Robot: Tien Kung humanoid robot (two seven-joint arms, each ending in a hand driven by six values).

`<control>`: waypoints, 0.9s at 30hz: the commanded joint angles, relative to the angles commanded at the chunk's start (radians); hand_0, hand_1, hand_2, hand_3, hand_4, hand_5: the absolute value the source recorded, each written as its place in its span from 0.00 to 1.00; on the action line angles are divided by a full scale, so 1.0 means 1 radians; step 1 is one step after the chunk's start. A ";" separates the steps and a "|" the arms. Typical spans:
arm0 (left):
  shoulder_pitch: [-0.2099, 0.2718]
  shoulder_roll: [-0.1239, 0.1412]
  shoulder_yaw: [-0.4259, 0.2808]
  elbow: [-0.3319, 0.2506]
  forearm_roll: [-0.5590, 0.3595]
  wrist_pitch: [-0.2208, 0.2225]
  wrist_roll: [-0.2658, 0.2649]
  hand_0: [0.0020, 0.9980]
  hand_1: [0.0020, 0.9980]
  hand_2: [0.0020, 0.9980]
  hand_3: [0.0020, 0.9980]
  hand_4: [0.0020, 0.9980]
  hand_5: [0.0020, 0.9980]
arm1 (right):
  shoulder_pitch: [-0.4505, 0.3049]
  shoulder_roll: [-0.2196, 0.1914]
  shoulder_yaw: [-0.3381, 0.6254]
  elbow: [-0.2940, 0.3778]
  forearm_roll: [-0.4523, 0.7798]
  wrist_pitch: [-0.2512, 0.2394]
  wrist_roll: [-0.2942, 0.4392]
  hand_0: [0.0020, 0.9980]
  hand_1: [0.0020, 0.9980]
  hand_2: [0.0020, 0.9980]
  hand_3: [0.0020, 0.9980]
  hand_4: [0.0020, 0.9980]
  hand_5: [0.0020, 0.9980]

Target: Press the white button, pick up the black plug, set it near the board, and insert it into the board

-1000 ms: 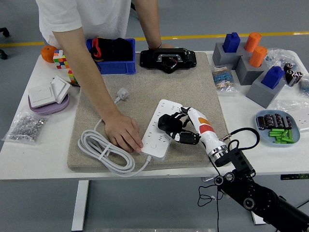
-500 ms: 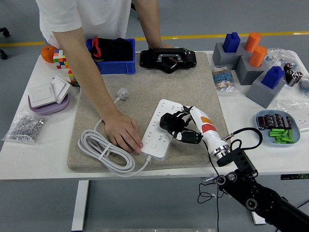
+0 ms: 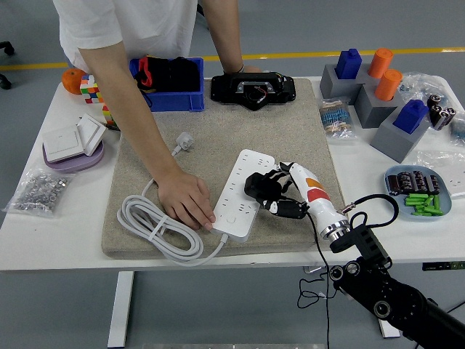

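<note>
A white power strip (image 3: 242, 187) lies on the beige mat (image 3: 218, 142), its coiled white cord (image 3: 156, 225) at the left. My right hand (image 3: 267, 192) sits over the strip's right side, fingers curled around a black plug (image 3: 256, 186) that rests on or just above the strip. A person's hand (image 3: 185, 200) rests on the mat with its fingertips touching the strip's near left edge, beside the white button (image 3: 230, 217). The cord's white plug (image 3: 184, 141) lies farther back on the mat. My left hand is out of view.
A blue bin (image 3: 171, 83) and a black device (image 3: 252, 89) stand at the back. Grey blocks (image 3: 378, 102) with coloured pegs are at the right, a plate of batteries (image 3: 419, 193) below them. White switches (image 3: 73, 138) and a bag of screws (image 3: 36, 190) lie at the left.
My right hand with the black plug has shifted slightly right and toward the near edge. The person's hand has stayed put.
</note>
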 joint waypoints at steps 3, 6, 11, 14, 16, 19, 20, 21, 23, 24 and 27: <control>0.001 0.000 0.000 0.000 -0.001 0.000 0.000 0.71 0.66 0.58 0.68 0.66 0.27 | -0.001 0.000 -0.001 -0.001 0.001 0.000 0.000 0.33 0.23 0.29 0.47 0.73 0.00; 0.001 0.000 -0.001 0.000 -0.001 0.000 0.000 0.71 0.66 0.58 0.68 0.66 0.27 | -0.002 0.000 -0.002 -0.003 0.003 0.001 0.000 0.33 0.23 0.29 0.47 0.73 0.00; 0.003 -0.001 -0.003 0.000 0.001 0.000 0.000 0.71 0.66 0.58 0.68 0.66 0.27 | -0.004 0.000 -0.001 -0.003 0.006 0.012 -0.010 0.34 0.24 0.30 0.47 0.74 0.00; 0.003 -0.001 -0.003 0.000 0.000 0.001 0.000 0.71 0.66 0.58 0.68 0.66 0.27 | -0.004 0.000 -0.002 -0.004 0.008 0.017 -0.014 0.39 0.32 0.37 0.50 0.78 0.00; 0.002 -0.001 -0.002 0.000 -0.001 0.001 0.000 0.71 0.66 0.58 0.68 0.66 0.27 | -0.003 0.000 -0.001 -0.004 0.010 0.018 -0.013 0.39 0.32 0.37 0.50 0.78 0.00; 0.002 -0.001 -0.003 0.000 0.000 0.000 0.000 0.71 0.66 0.58 0.68 0.66 0.27 | -0.002 0.001 0.001 -0.005 0.014 0.020 -0.012 0.41 0.35 0.40 0.51 0.80 0.00; 0.001 -0.001 -0.002 0.000 0.000 0.000 0.000 0.71 0.66 0.58 0.68 0.66 0.27 | -0.001 0.001 0.000 -0.006 0.016 0.020 -0.011 0.41 0.35 0.40 0.51 0.80 0.00; 0.001 -0.001 -0.002 0.000 0.001 0.000 0.000 0.71 0.66 0.58 0.68 0.66 0.27 | -0.001 0.001 0.000 -0.006 0.020 0.022 -0.010 0.41 0.35 0.40 0.51 0.80 0.00; 0.001 -0.001 -0.003 0.000 0.002 0.000 0.001 0.71 0.66 0.58 0.68 0.66 0.27 | -0.001 0.000 0.000 -0.005 0.023 0.023 -0.008 0.41 0.35 0.40 0.51 0.80 0.00; 0.002 -0.001 -0.003 0.000 0.002 0.000 0.000 0.71 0.66 0.58 0.68 0.66 0.27 | -0.001 0.000 0.000 -0.003 0.025 0.023 -0.007 0.41 0.35 0.40 0.51 0.80 0.00; 0.002 -0.001 -0.003 0.000 0.001 0.001 0.000 0.71 0.66 0.58 0.68 0.65 0.27 | -0.001 0.000 0.000 0.000 0.027 0.023 -0.005 0.42 0.41 0.46 0.54 0.83 0.00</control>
